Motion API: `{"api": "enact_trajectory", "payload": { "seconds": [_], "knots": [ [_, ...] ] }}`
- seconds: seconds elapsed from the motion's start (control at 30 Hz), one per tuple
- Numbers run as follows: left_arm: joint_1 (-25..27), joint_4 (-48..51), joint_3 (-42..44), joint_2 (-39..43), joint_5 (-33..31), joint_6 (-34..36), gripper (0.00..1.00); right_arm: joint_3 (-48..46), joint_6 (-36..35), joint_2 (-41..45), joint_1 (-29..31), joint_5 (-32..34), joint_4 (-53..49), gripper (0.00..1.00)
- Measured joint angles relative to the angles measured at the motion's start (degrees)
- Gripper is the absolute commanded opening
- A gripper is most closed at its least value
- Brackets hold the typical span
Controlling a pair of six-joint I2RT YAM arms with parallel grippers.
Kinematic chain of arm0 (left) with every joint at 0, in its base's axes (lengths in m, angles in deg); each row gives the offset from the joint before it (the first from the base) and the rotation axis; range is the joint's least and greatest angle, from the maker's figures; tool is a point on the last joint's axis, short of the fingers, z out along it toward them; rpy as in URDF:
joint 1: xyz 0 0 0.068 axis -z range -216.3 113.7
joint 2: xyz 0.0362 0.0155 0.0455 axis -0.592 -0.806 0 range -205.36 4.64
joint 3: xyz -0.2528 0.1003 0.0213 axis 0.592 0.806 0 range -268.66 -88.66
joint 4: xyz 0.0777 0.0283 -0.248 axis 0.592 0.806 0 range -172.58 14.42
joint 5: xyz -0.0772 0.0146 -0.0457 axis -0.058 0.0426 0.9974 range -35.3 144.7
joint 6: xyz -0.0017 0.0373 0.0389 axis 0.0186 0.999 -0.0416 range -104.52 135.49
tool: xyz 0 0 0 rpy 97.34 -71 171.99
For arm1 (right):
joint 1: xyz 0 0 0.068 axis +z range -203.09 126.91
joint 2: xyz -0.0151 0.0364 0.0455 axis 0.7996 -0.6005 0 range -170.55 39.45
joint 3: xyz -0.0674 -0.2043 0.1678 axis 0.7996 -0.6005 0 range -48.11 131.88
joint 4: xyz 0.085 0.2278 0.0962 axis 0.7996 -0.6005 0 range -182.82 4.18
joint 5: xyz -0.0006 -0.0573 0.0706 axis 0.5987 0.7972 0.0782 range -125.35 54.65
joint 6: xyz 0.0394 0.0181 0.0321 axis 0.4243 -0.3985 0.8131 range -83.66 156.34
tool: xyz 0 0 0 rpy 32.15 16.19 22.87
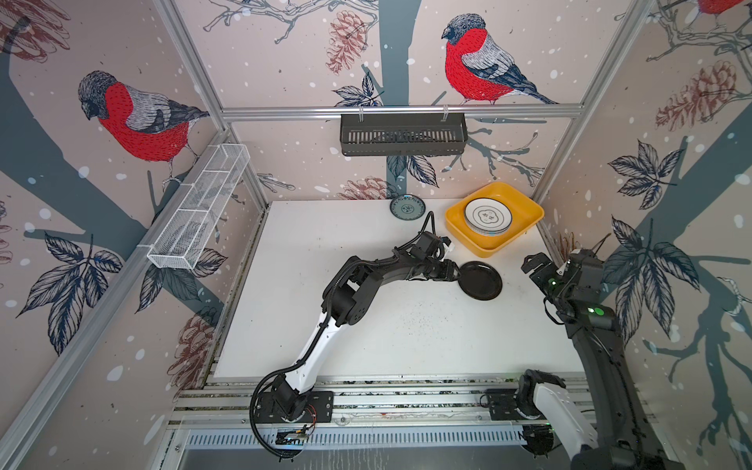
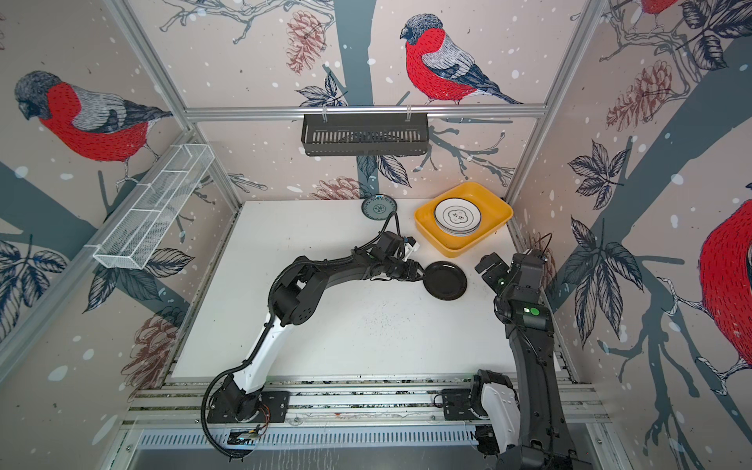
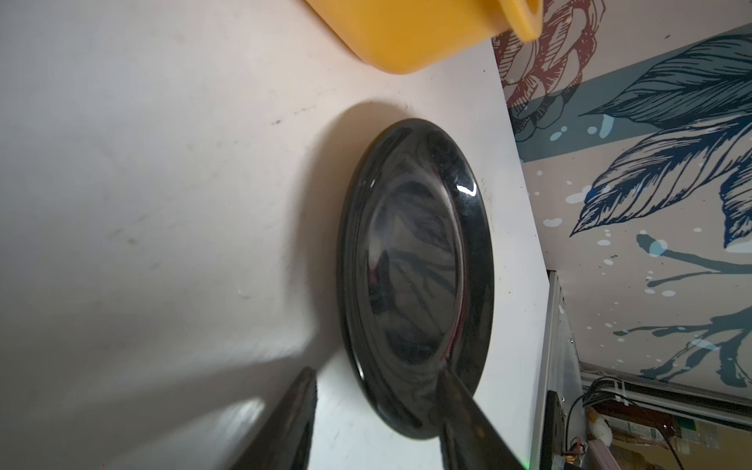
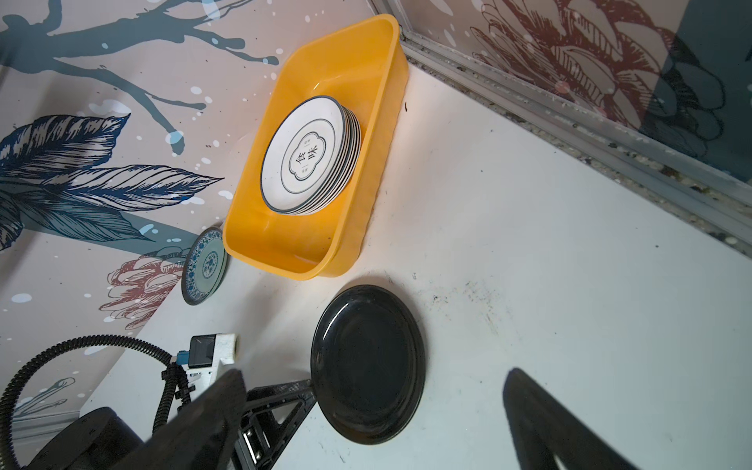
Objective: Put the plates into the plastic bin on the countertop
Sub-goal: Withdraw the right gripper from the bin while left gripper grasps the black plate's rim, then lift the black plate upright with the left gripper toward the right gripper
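Observation:
A black plate (image 1: 482,281) (image 2: 447,280) (image 4: 368,362) lies flat on the white countertop (image 1: 366,317), just in front of the yellow plastic bin (image 1: 484,248) (image 2: 451,249) (image 4: 346,73). My left gripper (image 1: 459,270) (image 3: 376,372) is open at the plate's left rim. One finger (image 3: 460,407) lies over the plate (image 3: 415,260) and the other stands off the rim. A stack of white plates (image 1: 488,216) (image 4: 303,160) sits in the bin. A teal patterned plate (image 1: 407,206) (image 4: 204,266) rests by the back wall. My right gripper (image 1: 529,264) (image 4: 374,374) hovers open and empty to the right of the black plate.
A black slatted basket (image 1: 403,134) hangs on the back rail. A white wire-mesh rack (image 1: 199,207) hangs on the left wall. The bin stands in the back right corner against the walls. Aluminium framing (image 1: 386,396) edges the front of the countertop.

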Motion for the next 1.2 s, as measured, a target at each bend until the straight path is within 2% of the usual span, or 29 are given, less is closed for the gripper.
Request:
{"api": "enact_trajectory", "payload": {
  "seconds": [0.5, 0.93, 1.2],
  "knots": [
    [0.09, -5.64, 1.53, -1.38, -1.44, -6.10, 0.11, -0.15, 0.26, 1.77, -0.20, 1.79, -2.75, 0.99],
    [-0.59, -3.89, 4.48, 1.84, -3.10, -6.88, 0.04, -1.25, 1.49, 1.36, -0.22, 1.51, -0.92, 1.00],
    [-4.39, -5.70, 11.69, 9.01, -1.90, -6.60, 0.02, -3.34, 0.96, 0.09, -0.22, -5.64, 6.16, 0.99]
  ]
}}
